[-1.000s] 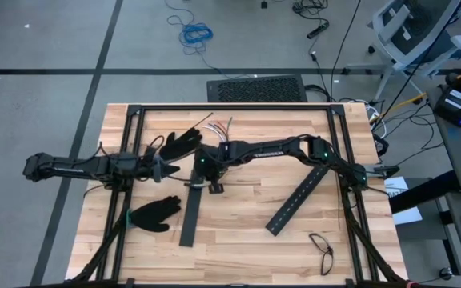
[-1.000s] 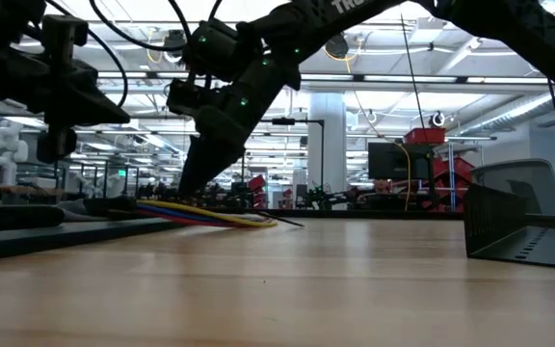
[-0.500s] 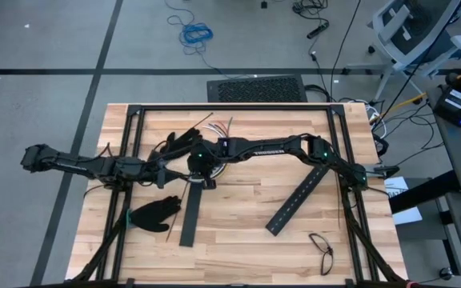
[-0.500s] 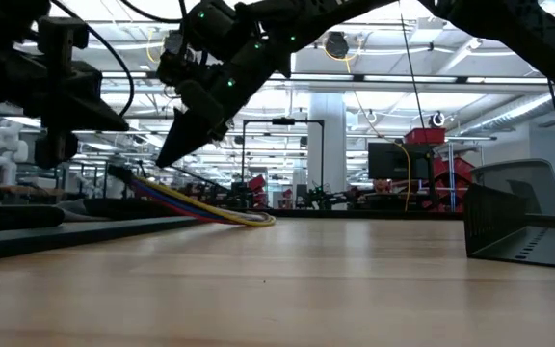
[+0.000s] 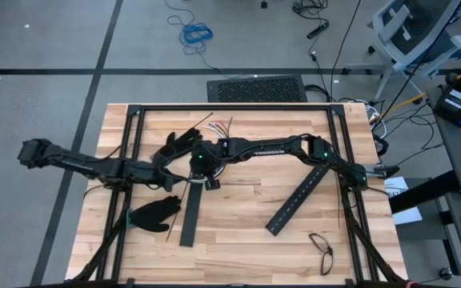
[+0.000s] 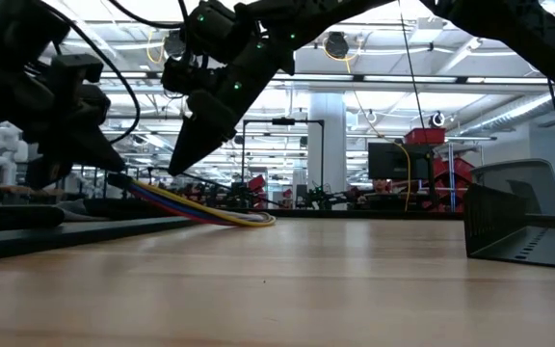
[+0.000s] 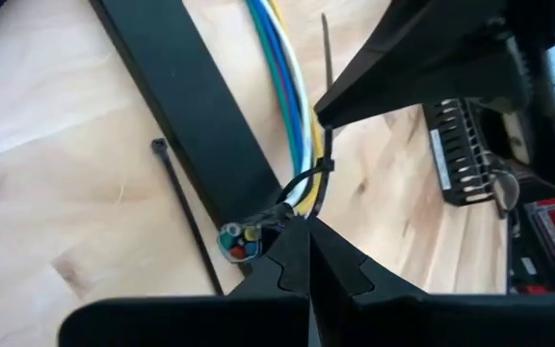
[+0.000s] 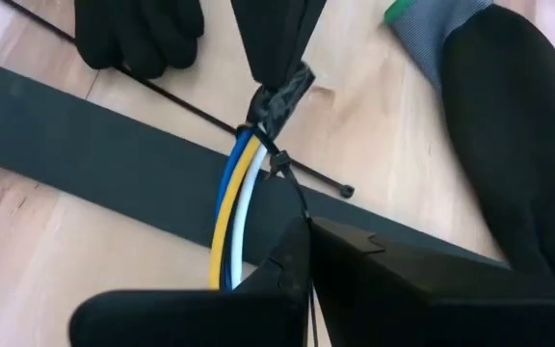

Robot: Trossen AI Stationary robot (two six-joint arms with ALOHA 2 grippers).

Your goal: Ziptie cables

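Note:
The cables [image 7: 282,87], blue, white, yellow and green wires, lie across a flat black bar [image 7: 191,116]. Their far part rests on the table [image 6: 249,220], and their near end is raised. A thin dark ziptie [image 7: 308,181] is looped round the bundle close to that end. My left gripper [image 7: 302,226] is shut at the bundle's end, coming from the table's left [image 5: 178,170]. My right gripper [image 8: 306,229] is shut on the ziptie's tail just above the bundle [image 6: 176,166]. A second ziptie [image 8: 162,101] lies loose on the wood. My left gripper is shut against the bundle just short of its cut ends [image 7: 239,239], slanting down from the table's left. That end is held clear of the table. My right gripper pinches the ziptie's free tail [image 8: 295,198] between its fingertips, slanting down from the right. The tail runs from the loop [image 8: 276,162] up into the fingers.
Two black gloves lie near the work, one at the far side [image 5: 178,144] and one at the near left [image 5: 154,214]. A second black slotted bar [image 5: 298,200] lies to the right. Glasses [image 5: 322,250] sit by the near right edge. A black frame [image 5: 230,108] rims the table.
My right gripper has risen from near the table, drawing the bundle's near end up off the wood while the far part stayed down. My left gripper has sunk and tipped downward, and now meets the bundle's raised end.

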